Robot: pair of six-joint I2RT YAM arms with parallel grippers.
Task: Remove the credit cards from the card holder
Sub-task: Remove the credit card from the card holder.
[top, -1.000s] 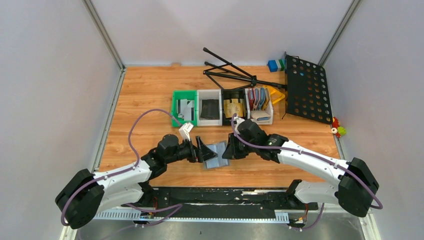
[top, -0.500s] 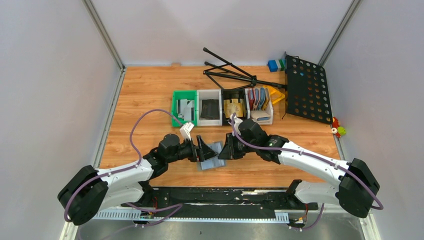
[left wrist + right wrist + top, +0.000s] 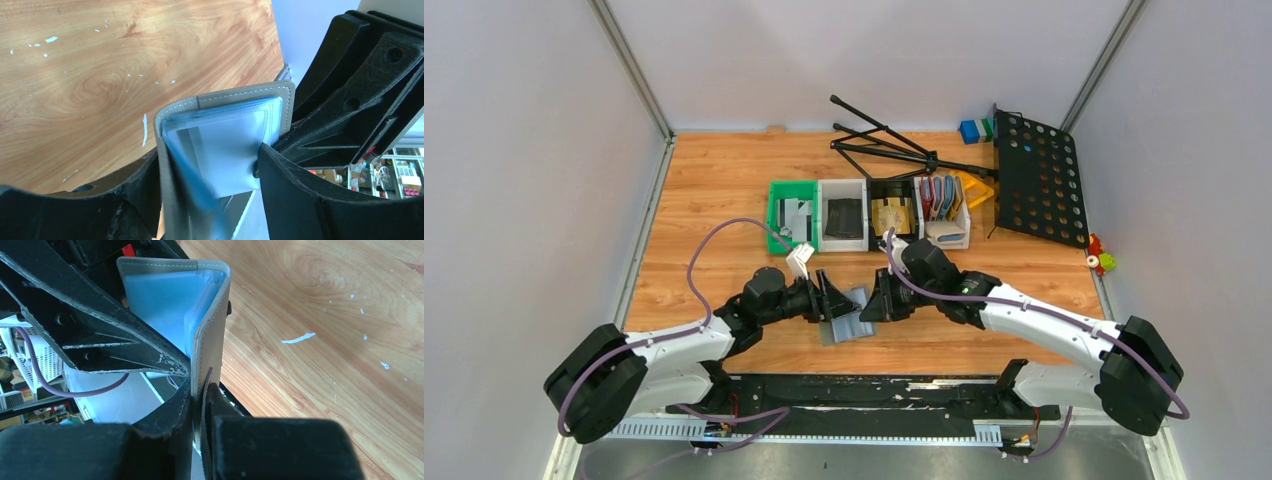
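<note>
Pinching one flap of the half-open card holder [image 3: 215,315] edge-on between nearly closed jaws, the right gripper [image 3: 201,390] reaches in from three o'clock. The left gripper [image 3: 206,157] comes from nine o'clock, jaws apart around the other flap, where a pale credit card [image 3: 227,145] shows; whether they press it I cannot tell. The holder is at six o'clock of the row of bins [image 3: 869,212].

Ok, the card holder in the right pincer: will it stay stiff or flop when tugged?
Likely floppy: the card holder curves softly at its fold, and the right pincer pinches only one flap, so the other half may swing. The stitched cover probably grips well; the glossy pockets look slicker.
</note>
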